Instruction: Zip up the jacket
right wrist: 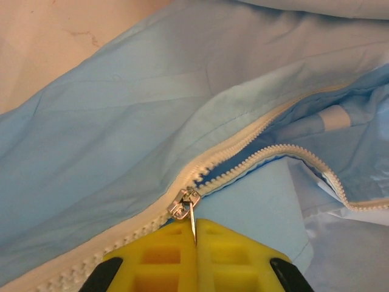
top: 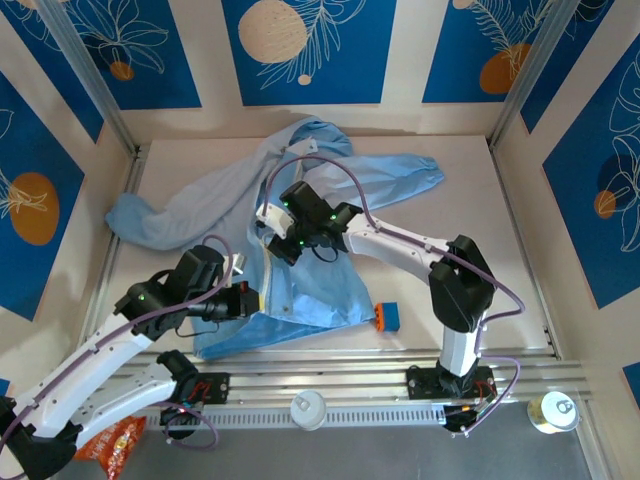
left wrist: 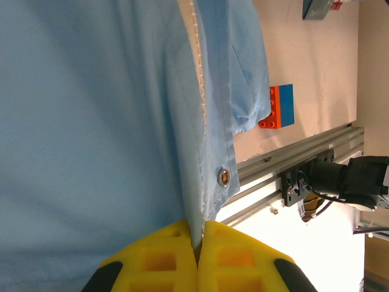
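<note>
The light-blue jacket lies spread across the table, hood toward the far wall. At its bottom hem, my left gripper is shut on the fabric edge by the zipper; in the left wrist view the yellow fingers pinch the hem just below a metal snap. Partway up the front, my right gripper is shut on the zipper pull. In the right wrist view the silver slider sits just ahead of the gripper. The teeth are joined behind the slider and apart ahead of it.
An orange and blue block lies on the table by the jacket's right hem. An aluminium rail runs along the near edge. A white lid, a can and a snack bag lie in front of it. Walls enclose the table.
</note>
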Controlling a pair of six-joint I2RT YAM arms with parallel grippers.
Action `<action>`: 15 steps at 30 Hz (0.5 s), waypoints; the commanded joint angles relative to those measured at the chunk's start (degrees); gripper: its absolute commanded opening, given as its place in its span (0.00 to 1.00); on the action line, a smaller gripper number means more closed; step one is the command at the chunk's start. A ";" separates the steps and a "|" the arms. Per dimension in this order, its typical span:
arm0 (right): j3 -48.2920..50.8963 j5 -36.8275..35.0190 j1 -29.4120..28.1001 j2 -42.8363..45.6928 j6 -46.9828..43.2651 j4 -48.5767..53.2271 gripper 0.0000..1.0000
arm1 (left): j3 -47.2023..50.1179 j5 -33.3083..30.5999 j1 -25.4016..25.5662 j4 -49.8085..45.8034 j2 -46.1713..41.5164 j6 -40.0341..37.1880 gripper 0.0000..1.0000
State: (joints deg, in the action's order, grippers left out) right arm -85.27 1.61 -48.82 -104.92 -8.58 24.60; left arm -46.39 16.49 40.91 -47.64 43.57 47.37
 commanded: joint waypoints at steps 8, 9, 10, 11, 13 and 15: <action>-8.15 -3.56 3.94 -3.87 2.73 -1.14 0.00 | -0.94 4.14 0.18 -5.27 -2.49 -1.15 0.00; -8.64 -3.54 4.12 -4.21 2.81 -1.10 0.00 | -0.87 4.07 0.21 -5.36 -2.59 -1.14 0.00; -9.26 -3.46 4.23 -4.55 2.90 -0.93 0.00 | -0.81 3.87 0.23 -5.44 -2.68 -1.14 0.00; -10.06 -3.48 4.50 -4.95 3.00 -0.55 0.00 | -0.83 3.66 0.22 -5.53 -2.68 -1.06 0.00; -11.55 -3.42 4.82 -5.71 2.95 0.04 0.00 | -0.86 3.61 0.17 -5.71 -2.62 -1.17 0.00; -13.08 -3.34 5.26 -6.45 2.71 0.52 0.00 | -0.83 3.54 0.17 -5.96 -2.58 -1.23 0.00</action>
State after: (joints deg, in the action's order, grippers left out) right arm -94.37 2.42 -46.57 -110.37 -6.94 28.23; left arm -46.44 15.27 40.77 -47.64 41.89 47.40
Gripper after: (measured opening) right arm 0.049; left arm 0.060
